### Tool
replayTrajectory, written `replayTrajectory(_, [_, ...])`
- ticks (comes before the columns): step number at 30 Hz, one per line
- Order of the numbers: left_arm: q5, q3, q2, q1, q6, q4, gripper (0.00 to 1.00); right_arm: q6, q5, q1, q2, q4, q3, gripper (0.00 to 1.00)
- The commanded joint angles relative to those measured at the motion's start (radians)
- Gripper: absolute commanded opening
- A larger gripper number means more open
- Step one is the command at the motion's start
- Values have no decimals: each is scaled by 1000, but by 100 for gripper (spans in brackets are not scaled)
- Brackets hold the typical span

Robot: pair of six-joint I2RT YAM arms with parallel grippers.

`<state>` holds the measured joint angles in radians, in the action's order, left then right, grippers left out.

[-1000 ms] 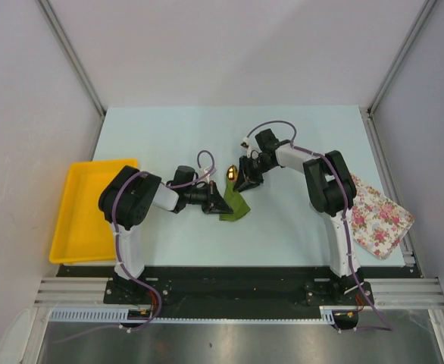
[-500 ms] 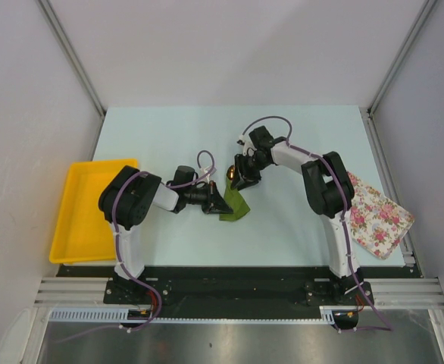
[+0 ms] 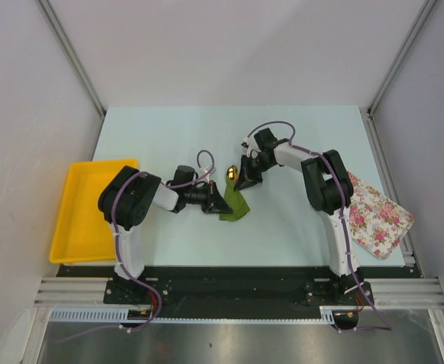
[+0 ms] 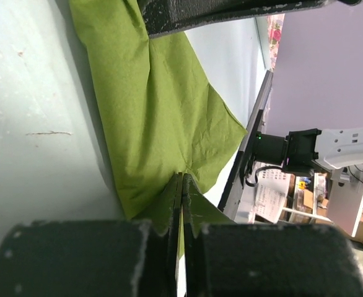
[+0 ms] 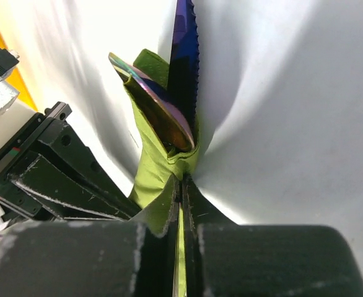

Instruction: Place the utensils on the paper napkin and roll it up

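Observation:
The olive-green paper napkin (image 3: 236, 205) lies bunched at the table's middle, wrapped around the utensils. A gold spoon head (image 3: 232, 174) pokes out of its far end. In the right wrist view the iridescent spoon (image 5: 157, 105) and a serrated dark knife (image 5: 183, 55) stick out of the napkin (image 5: 150, 173). My right gripper (image 5: 183, 180) is shut on the napkin's fold just below them. My left gripper (image 4: 182, 180) is shut on the edge of the napkin (image 4: 157, 111). Seen from above, the left gripper (image 3: 220, 203) holds the napkin's left side and the right gripper (image 3: 245, 182) its far end.
A yellow tray (image 3: 85, 208) sits at the table's left edge. A white floral cloth (image 3: 379, 216) lies at the right edge, behind the right arm. The right gripper's black finger (image 4: 231, 9) crosses the top of the left wrist view.
The right gripper opened, shifted slightly left along the napkin's far end, came back and shut on the fold. The left gripper stayed shut on the napkin's edge.

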<state>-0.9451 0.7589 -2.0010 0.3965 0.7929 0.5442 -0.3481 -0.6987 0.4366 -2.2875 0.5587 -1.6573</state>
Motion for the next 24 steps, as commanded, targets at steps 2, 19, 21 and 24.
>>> replayTrajectory(2, [117, -1, 70, -19, -107, -87, 11, -32, -54, -18, -20, -106, 40, 0])
replayTrajectory(19, [253, 207, 476, -232, -503, -483, 100, -144, -168, -7, 167, -356, 77, 0])
replayTrajectory(21, [275, 238, 514, -249, -547, -509, 100, -138, -171, -6, 189, -365, 74, 0])
replayTrajectory(24, [302, 296, 554, -291, -604, -532, 100, -118, -185, -2, 212, -358, 62, 0])
